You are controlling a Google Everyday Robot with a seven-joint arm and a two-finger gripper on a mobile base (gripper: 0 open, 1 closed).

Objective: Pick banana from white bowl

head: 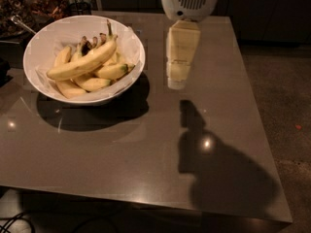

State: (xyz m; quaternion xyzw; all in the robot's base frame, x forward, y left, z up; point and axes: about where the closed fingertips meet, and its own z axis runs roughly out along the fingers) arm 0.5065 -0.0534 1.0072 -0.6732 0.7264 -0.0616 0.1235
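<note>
The white bowl (124, 35) stands at the back left of the dark table (146, 149). The banana (82, 63), long, plain yellow and gently curved, lies across the top of several shorter bananas in the bowl, its thin brownish stem pointing up and back. One short banana (112, 71) has a greenish tip. My gripper (176, 81) hangs from the white arm housing (190, 1) above the table, just right of the bowl and apart from it. It holds nothing.
The table's right edge gives way to a grey floor (282, 91). Dark clutter and a metal utensil (22, 24) sit behind the bowl at the far left. My arm's shadow (214, 159) falls on the front right of the table.
</note>
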